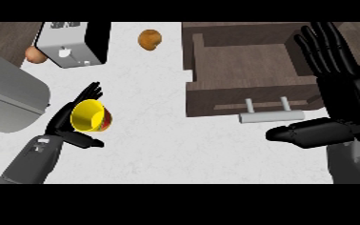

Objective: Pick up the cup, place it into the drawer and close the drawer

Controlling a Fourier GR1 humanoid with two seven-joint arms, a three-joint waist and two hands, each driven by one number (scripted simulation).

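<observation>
Yellow cup [90, 116], red on its outside, stands by the robot's left hand [69, 132] at the lower left on the white counter [162, 138], fingers and thumb open on either side of it, not yet closed. The wooden drawer [211, 102] stands open at the upper right, well apart from the cup. The right hand [336, 95] rests beside the drawer, fingers straight. A toaster [70, 43] stands upper left.

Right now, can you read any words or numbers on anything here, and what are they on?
No text here can be read.
On the toaster: small pale marks at its far end, too blurred to read.
On the cup by the left robot hand: no writing shows.
On the drawer: no label shows.
</observation>
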